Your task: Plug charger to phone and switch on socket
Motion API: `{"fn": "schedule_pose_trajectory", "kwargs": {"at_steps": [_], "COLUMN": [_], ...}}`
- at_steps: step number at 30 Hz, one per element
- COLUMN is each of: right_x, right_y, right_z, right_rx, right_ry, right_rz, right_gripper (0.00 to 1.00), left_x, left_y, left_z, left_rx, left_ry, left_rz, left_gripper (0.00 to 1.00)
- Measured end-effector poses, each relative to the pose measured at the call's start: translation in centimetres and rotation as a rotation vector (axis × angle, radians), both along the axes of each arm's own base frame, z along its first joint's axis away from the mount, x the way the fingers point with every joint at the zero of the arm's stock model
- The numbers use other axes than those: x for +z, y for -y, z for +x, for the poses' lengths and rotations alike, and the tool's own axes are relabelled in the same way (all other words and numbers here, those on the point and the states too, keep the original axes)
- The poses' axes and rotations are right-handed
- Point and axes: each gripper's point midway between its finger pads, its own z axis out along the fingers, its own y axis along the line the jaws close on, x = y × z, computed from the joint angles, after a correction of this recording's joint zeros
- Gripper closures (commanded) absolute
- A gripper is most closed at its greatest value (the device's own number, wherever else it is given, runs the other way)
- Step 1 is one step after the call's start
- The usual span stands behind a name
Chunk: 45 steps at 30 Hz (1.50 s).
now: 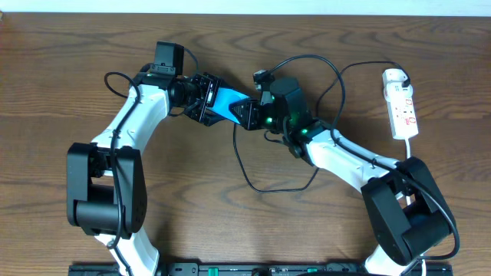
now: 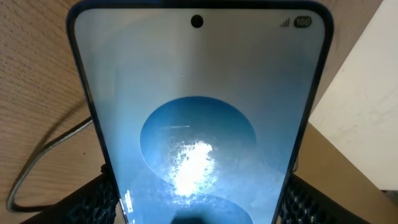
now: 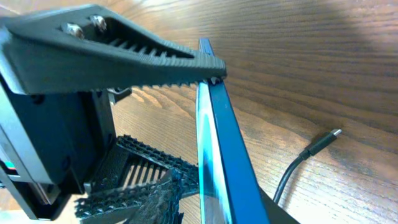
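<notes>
Between the left gripper's fingers, pressed on its long sides, the phone is held. The right gripper's fingers bracket one end, though a firm pinch cannot be told. It looks stiff, slick and fragile, so grip the edges only. Beyond, the limp charger lies loose, and the socket lies farthest.

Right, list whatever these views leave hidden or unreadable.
Phone charging port: cut off by the left wrist view's bottom edge; overhead, left gripper and right gripper cover its ends.
Socket switch position: too small overhead.
Right gripper's hold: right wrist view shows its fingers only at the bottom edge, beside the phone; their contact is unclear.
Charger cable route: partly under the right arm overhead.
</notes>
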Motion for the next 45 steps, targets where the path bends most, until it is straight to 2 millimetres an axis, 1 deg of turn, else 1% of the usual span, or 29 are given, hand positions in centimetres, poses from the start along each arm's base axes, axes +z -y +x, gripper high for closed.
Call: {"fn": "schedule_pose_trajectory", "kwargs": {"at_steps": [4,5,6,9,12,13,15,21,24,28,29,32,35,36,39,42,45], "right_x": [-0.2,-0.2,-0.2,-0.2,-0.2,-0.2,-0.2,-0.2,-0.1,0.1,0.1,0.2,0.2,0.2,0.3,0.4,0.5], "right_y": [0.0,0.0,0.0,0.0,0.2,0.2,0.2,0.3,0.5,0.8,1.0,1.6,2.7,3.2,3.8,4.0,4.1], "right_z": [-0.1,-0.1,-0.1,0.0,0.2,0.2,0.2,0.3,0.4,0.5,0.6,0.9,1.7,2.0,2.4,2.6,2.8], "right_rx": [-0.004,-0.006,-0.007,-0.014,-0.029,-0.031,-0.032,-0.042,-0.041,-0.039,-0.041,-0.052,-0.085,-0.098,-0.114,-0.119,-0.127], "right_ry": [-0.004,-0.003,-0.001,-0.001,-0.013,-0.013,-0.014,-0.026,-0.035,-0.067,-0.077,-0.107,-0.120,-0.125,-0.131,-0.142,-0.152], "right_rz": [-0.010,-0.010,-0.010,-0.010,-0.004,-0.004,-0.004,0.005,0.015,0.050,0.059,0.079,0.094,0.098,0.105,0.119,0.138], "right_gripper": [0.83,0.85,0.90,0.96,0.99,0.99,0.99,0.99,0.99,0.99,0.99,0.99,0.99,0.99,0.99,0.99,0.99], "left_x": [0.1,0.1,0.1,0.1,0.2,0.2,0.2,0.2,0.2,0.3,0.4,0.5,0.4,0.4,0.4,0.5,0.7], "left_y": [0.1,0.1,0.1,0.1,0.1,0.1,0.1,0.1,0.2,0.3,0.3,0.5,0.5,0.5,0.5,0.5,0.4], "left_z": [-0.1,-0.1,-0.1,-0.1,0.0,0.0,0.0,0.0,0.0,0.0,0.0,-0.1,-0.2,-0.2,-0.2,-0.2,0.4], "left_rx": [-0.004,-0.004,-0.005,-0.004,-0.005,-0.005,-0.005,-0.005,-0.005,-0.009,-0.011,-0.016,-0.018,-0.018,-0.017,-0.023,-0.040], "left_ry": [-0.001,-0.001,-0.001,-0.001,0.003,0.004,0.003,0.002,0.002,0.004,0.005,0.006,0.003,0.001,0.000,0.007,0.054], "left_rz": [-0.009,-0.009,-0.010,-0.010,-0.015,-0.015,-0.016,-0.015,-0.017,-0.023,-0.026,-0.035,-0.033,-0.034,-0.035,-0.035,-0.031], "left_gripper": [0.70,0.69,0.70,0.69,0.68,0.62,0.55,0.26,0.19,0.16,0.14,0.11,0.02,0.02,0.02,0.02,0.02]}}
